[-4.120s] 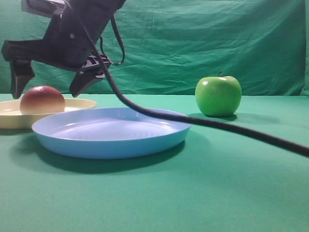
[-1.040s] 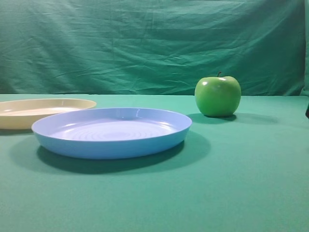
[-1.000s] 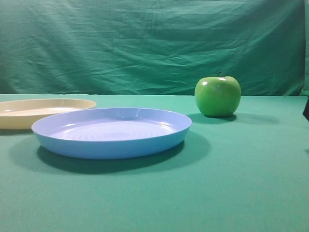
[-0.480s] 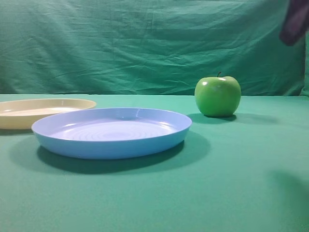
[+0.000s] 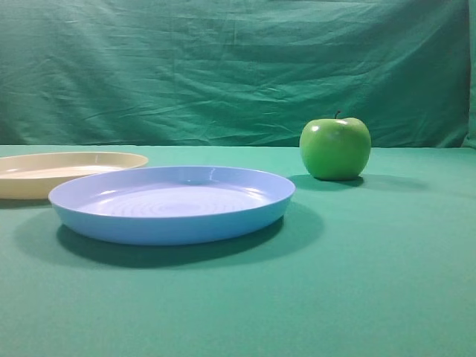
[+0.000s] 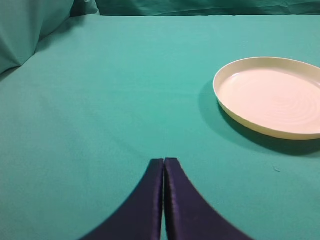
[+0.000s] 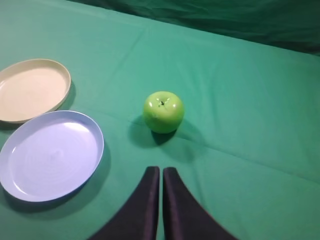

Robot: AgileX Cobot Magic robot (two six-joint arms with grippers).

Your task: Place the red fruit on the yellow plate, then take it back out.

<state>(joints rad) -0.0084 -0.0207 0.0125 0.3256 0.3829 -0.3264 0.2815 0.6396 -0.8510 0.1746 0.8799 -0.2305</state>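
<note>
The yellow plate lies bare on the counter, cut off by the left edge of the exterior high view; the red fruit shows in no view, so where it is cannot be told. In the right wrist view the yellow plate sits at about 10 o'clock, its rim just beside the blue plate at 8 o'clock, whether touching I cannot tell. The green apple stands upright at 12 o'clock, well apart from both plates, with open cloth all round it. The right fingers are pressed together, holding nothing. The left fingers are likewise closed and empty, the yellow plate at 2 o'clock, partly cropped. Green cloth covers the counter and hangs wrinkled as a backdrop.
</note>
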